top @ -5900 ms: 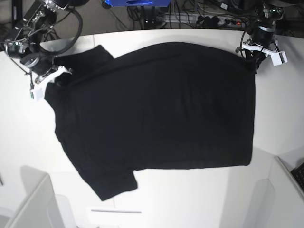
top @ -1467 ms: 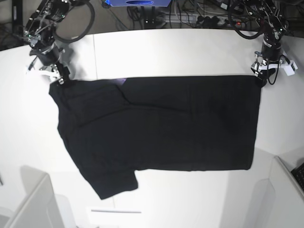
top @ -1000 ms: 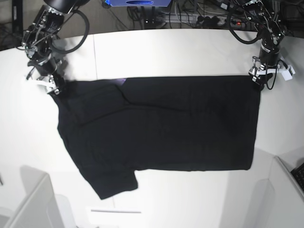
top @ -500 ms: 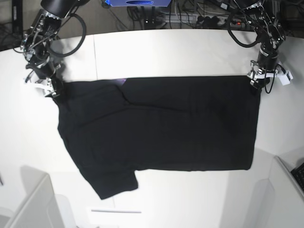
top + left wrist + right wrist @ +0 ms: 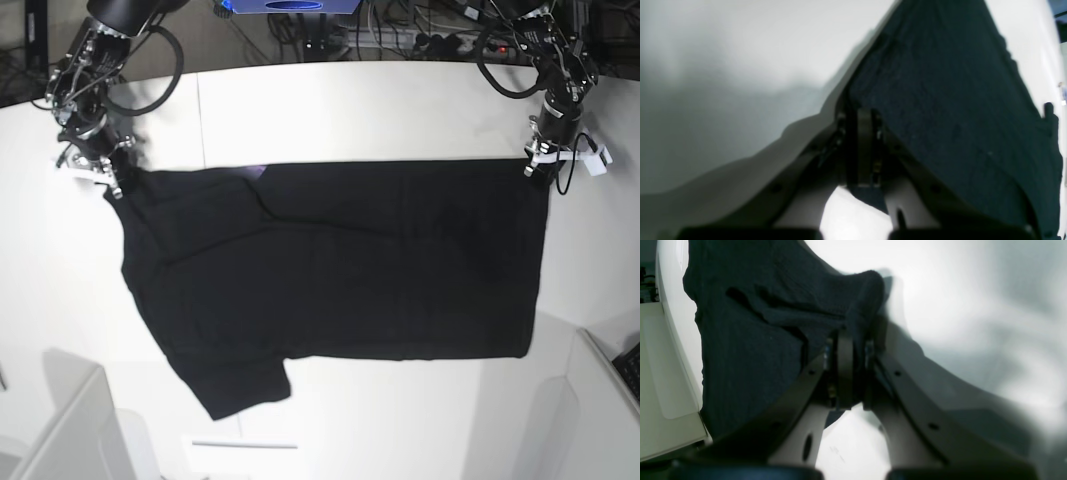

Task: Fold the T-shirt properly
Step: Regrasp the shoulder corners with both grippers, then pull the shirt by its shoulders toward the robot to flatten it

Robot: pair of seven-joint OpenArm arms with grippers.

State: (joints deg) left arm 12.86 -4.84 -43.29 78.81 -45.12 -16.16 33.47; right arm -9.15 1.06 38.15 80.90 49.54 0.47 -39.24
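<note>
T-shirt [image 5: 340, 260] flat, left pincer [image 5: 541, 168] and right pincer [image 5: 108, 183] clamped on its corners

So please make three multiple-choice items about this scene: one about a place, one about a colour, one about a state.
1. Where on the T-shirt do the two grippers sit?
A. at its two far corners
B. at its near hem
C. at its middle

2. What colour is the table?
A. brown
B. white
C. green

3. How do the left gripper and the right gripper stand?
A. both wide open
B. one open, one shut
C. both shut on cloth

Answers: 1 A, the base view shows one gripper at each far corner. 2 B, bare white surface surrounds the shirt. 3 C, both wrist views show closed jaws pinching black fabric.
</note>
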